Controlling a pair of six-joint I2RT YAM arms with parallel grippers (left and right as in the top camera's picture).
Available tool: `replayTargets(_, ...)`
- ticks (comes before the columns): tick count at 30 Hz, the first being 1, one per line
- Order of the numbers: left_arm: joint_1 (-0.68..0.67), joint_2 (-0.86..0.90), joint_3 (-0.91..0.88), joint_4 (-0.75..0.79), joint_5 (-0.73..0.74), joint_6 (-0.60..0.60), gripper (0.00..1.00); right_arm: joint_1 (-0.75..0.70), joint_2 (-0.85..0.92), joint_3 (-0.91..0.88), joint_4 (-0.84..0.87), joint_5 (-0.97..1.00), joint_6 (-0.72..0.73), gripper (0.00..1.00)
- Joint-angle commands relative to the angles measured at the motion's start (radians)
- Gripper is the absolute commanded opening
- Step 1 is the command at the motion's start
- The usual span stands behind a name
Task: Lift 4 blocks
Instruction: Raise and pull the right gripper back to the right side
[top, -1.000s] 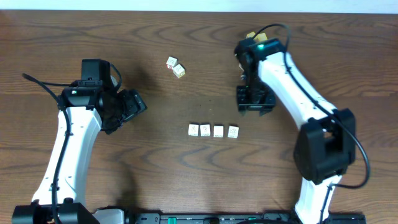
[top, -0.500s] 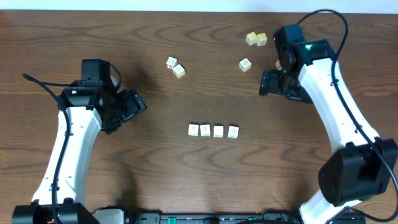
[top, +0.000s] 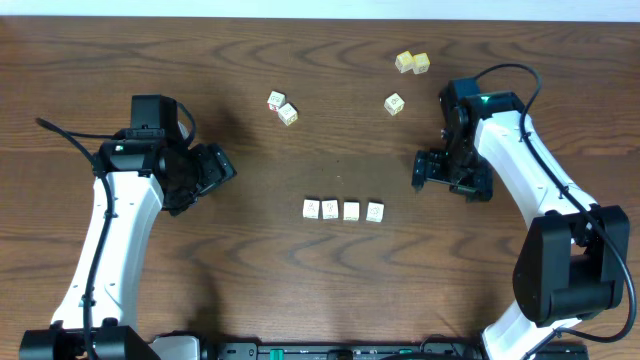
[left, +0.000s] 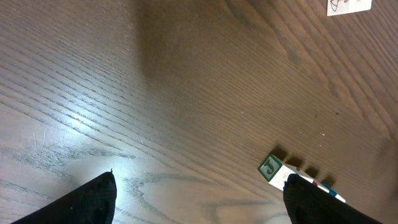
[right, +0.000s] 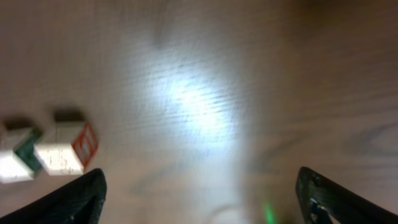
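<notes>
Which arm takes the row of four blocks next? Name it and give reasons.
Probably right. The right end effector, open and empty, hovers nearer the row of four blocks than the left end effector, also open and empty.

I see a table (top: 300, 300) of dark wood grain, smooth enough to throw back a soft glare. The four blocks (top: 351, 210) look like pale, matt wood. The left arm (top: 110, 225) and right arm (top: 530, 165) wear smooth white plastic shells with matt black joints.

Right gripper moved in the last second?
Yes: the right gripper shifted toward the image's right edge, farther from the row of four blocks, overhead view.
</notes>
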Motion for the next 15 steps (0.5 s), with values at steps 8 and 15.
replayTargets(8, 0.002, -0.001, -0.004, -0.003, -0.003, -0.002, 0.86, 0.007, -0.23, -0.15, 0.034, 0.006, 0.048, 0.99)
replayTargets(15, 0.002, -0.001, -0.004, 0.01, -0.002, -0.011, 0.86, 0.008, -0.351, -0.302, 0.134, -0.089, 0.051, 0.99)
